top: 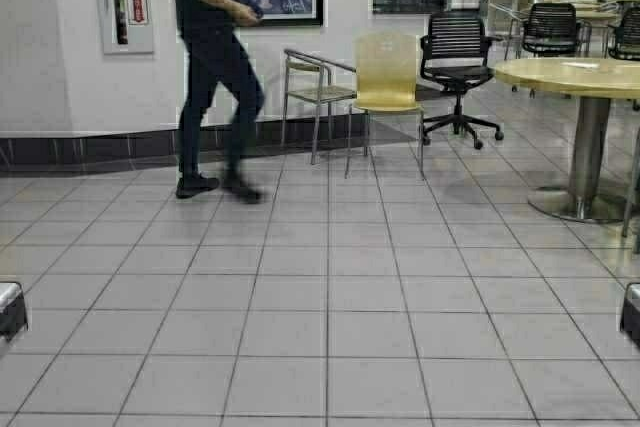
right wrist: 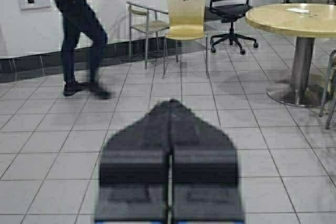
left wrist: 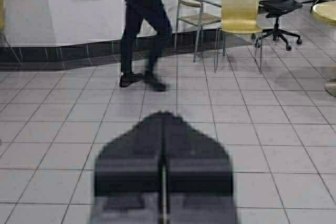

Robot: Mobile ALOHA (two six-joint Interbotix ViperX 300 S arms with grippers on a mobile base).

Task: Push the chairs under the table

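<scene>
High view: one tan chair (top: 388, 82) stands far off by the wall, beside a metal armchair (top: 312, 92); long counter not in sight. Both pincers, left pincer (left wrist: 163, 129) and right pincer (right wrist: 170, 116), closed, empty. Person (top: 215, 67) walking far left. Nothing pushed yet; all left.

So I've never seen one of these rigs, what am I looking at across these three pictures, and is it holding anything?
It is a wheeled robot with two arms. The wide picture comes from a camera on its frame, looking forward over a tiled floor. The other two come from cameras on its wrists. The dark wedge low in each is that arm's own gripper: the left gripper and the right gripper, both shut and holding nothing. Ahead, by the wall, stands a tan plywood chair, with a metal-framed armchair beside it and a black mesh office chair on its other side. A round table stands to the right. A person walks past on the left.
</scene>
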